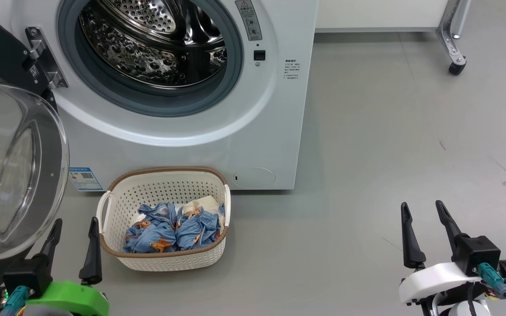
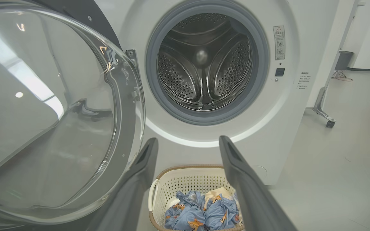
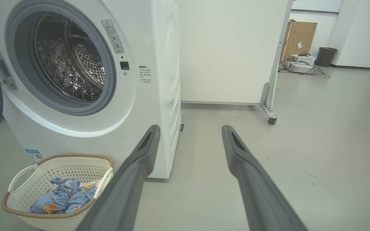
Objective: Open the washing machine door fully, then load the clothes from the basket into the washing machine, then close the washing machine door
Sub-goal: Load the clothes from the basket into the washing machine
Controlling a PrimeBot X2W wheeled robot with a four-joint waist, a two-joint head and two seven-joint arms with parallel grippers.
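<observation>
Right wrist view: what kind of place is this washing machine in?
Probably a lab or workshop, not a home: the washing machine stands by a wheeled white partition, with a cardboard box and cabled equipment on the floor.

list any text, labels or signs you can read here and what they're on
Warning label beside the washing machine mouth: a warning triangle at its top; print below too small to read.
Grey text block on the machine's front: too small to read.
Blue sticker low on the front: a square code; print blurred.
Nothing here can be quoted.
</observation>
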